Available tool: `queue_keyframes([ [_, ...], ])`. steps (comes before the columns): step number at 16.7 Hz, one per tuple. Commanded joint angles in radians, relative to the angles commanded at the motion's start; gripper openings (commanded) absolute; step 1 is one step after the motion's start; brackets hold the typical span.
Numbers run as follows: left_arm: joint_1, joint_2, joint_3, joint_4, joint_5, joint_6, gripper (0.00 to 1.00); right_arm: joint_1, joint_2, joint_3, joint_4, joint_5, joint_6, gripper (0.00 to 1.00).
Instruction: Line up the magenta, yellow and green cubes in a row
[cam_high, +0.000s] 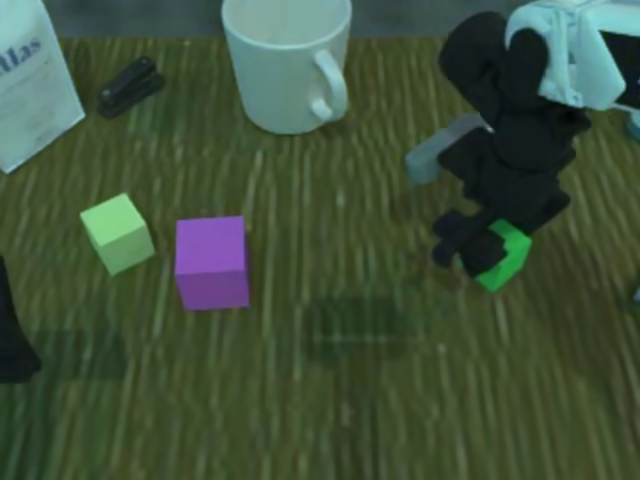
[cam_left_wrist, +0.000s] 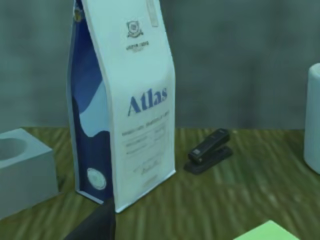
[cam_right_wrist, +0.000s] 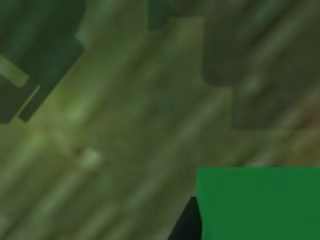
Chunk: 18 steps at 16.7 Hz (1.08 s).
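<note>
The small vivid green cube (cam_high: 507, 256) is at the table's right side, between the fingers of my right gripper (cam_high: 480, 252), which is shut on it. In the right wrist view the green cube (cam_right_wrist: 260, 202) fills the corner, with a dark finger (cam_right_wrist: 186, 224) against its side and the table well below. The large magenta cube (cam_high: 211, 262) rests left of centre. The pale lime-yellow cube (cam_high: 118, 232) sits just to its left, a small gap between them. Its corner (cam_left_wrist: 270, 231) shows in the left wrist view. My left gripper (cam_high: 12, 345) is parked at the left edge.
A big white mug (cam_high: 285, 60) stands at the back centre. A white and blue Atlas bag (cam_high: 30, 80) (cam_left_wrist: 127, 100) stands at the back left with a black stapler (cam_high: 130, 85) (cam_left_wrist: 209, 151) beside it. A grey block (cam_left_wrist: 22, 167) shows in the left wrist view.
</note>
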<state>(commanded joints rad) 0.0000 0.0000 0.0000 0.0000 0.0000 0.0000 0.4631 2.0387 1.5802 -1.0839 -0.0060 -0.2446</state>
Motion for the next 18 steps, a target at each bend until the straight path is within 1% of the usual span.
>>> queue_keyframes([
  [5, 0.0, 0.0, 0.0, 0.0, 0.0, 0.0, 1.0, -0.004, 0.0, 0.002, -0.003, 0.0, 0.004, 0.0],
  [8, 0.0, 0.0, 0.0, 0.0, 0.0, 0.0, 1.0, 0.017, -0.011, -0.007, -0.007, 0.002, 0.071, 0.0],
  [10, 0.0, 0.0, 0.0, 0.0, 0.0, 0.0, 1.0, 0.042, -0.027, -0.021, -0.01, 0.005, 0.164, 0.0],
  [12, 0.0, 0.0, 0.0, 0.0, 0.0, 0.0, 1.0, 0.071, -0.051, -0.045, -0.014, 0.009, 0.287, 0.0],
  [18, 0.0, 0.0, 0.0, 0.0, 0.0, 0.0, 1.0, 0.173, -0.134, -0.133, -0.027, 0.021, 0.738, 0.0],
])
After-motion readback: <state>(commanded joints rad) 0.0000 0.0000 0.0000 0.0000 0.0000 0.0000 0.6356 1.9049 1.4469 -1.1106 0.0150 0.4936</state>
